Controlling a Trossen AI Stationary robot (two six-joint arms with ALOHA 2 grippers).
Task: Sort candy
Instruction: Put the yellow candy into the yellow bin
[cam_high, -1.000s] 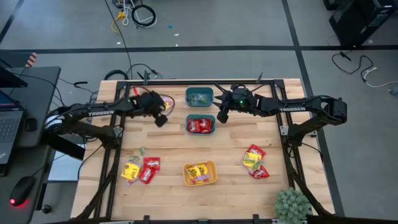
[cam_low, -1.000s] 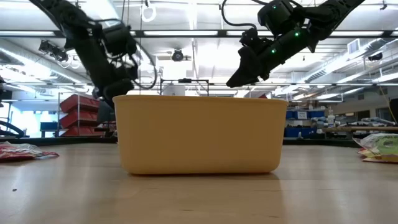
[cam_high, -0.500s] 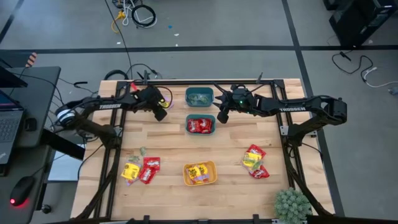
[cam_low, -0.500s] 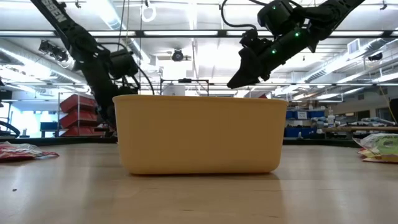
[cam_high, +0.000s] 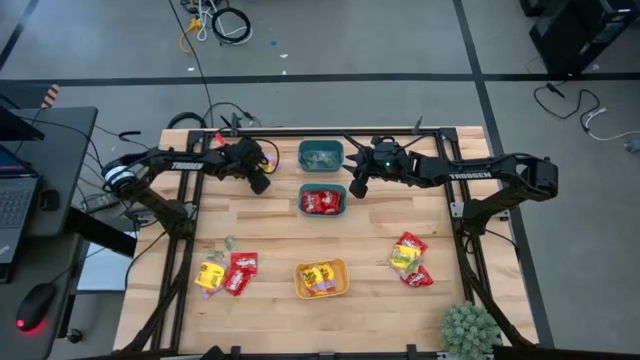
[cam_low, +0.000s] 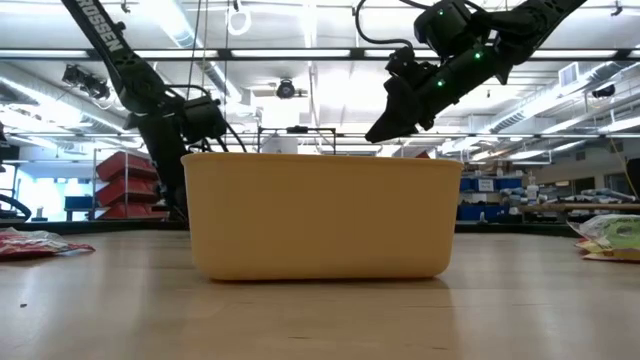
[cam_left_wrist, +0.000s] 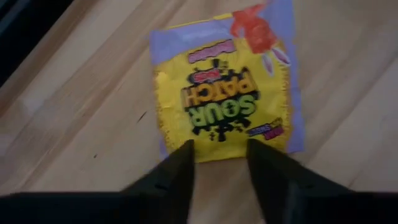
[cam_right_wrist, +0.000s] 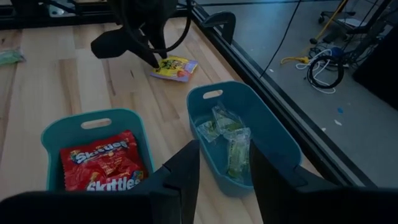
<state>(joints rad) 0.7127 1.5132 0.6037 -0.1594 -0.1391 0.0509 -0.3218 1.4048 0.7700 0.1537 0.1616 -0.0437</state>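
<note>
A yellow and purple Sour Patch candy packet (cam_left_wrist: 221, 102) lies flat on the wood at the table's far left, also seen in the right wrist view (cam_right_wrist: 175, 67). My left gripper (cam_left_wrist: 221, 167) is open and points steeply down, its fingertips at the packet's edge. My right gripper (cam_high: 355, 188) hangs open and empty above two teal bins. The far bin (cam_right_wrist: 245, 127) holds pale green candy (cam_right_wrist: 227, 134). The near bin (cam_right_wrist: 93, 134) holds red Skittles packets (cam_right_wrist: 102, 168). My left gripper comes down from above onto one edge of the yellow packet (cam_left_wrist: 217, 149), one open finger (cam_left_wrist: 180, 171) at each side of that edge's middle. I cannot tell whether the fingertips touch the packet, which lies flat on the table.
An orange-yellow bin (cam_high: 321, 278) with yellow packets stands near the front edge and fills the low view (cam_low: 320, 215). Loose red and yellow candy lies in a pile at front left (cam_high: 226, 272) and another at front right (cam_high: 410, 260). A potted plant (cam_high: 470, 328) stands at the front right corner.
My left gripper has sunk toward the table at the far left and come in over the yellow packet. Its arm has swung toward the far edge. The packet has stayed where it lay.
</note>
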